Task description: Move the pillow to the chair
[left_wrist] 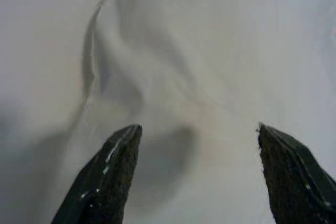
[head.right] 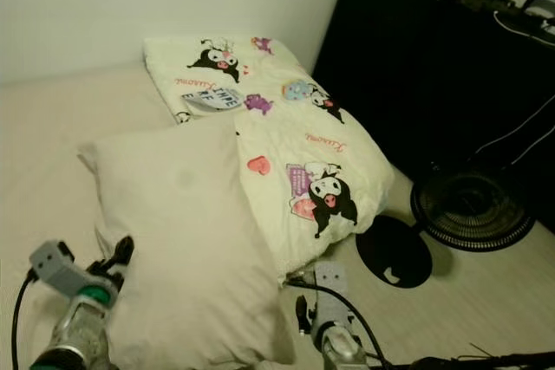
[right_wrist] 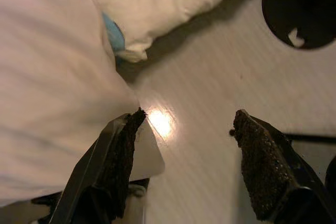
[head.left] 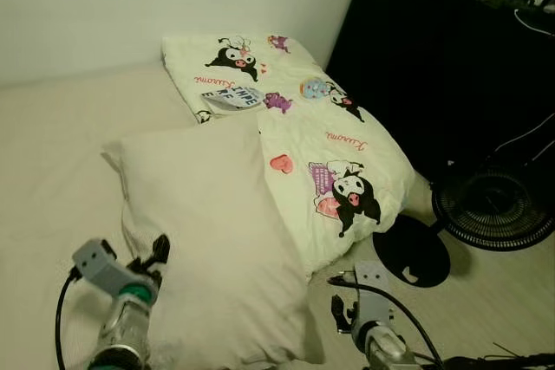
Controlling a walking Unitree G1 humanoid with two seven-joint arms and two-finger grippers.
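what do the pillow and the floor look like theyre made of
Pillow: soft matte cloth, probably cotton, since it creases and sags under the open left gripper. Floor: pale wood-look boards, likely laminate, smooth enough to throw back a bright glare spot.

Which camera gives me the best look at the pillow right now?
Left eye view: the whole pillow lies on the bed beside the cartoon blanket. Right eye view matches. Left wrist view shows only creased fabric between open fingers; right wrist view catches its edge over the floor.

The left arm reaches forward low on the left, its tool (left_wrist: 197, 169) spread wide with fingers (left_wrist: 105, 177) well apart. The right arm sits low on the right, its tool (right_wrist: 186, 166) also spread wide, fingers (right_wrist: 262, 171) pointing forward and slanting down.
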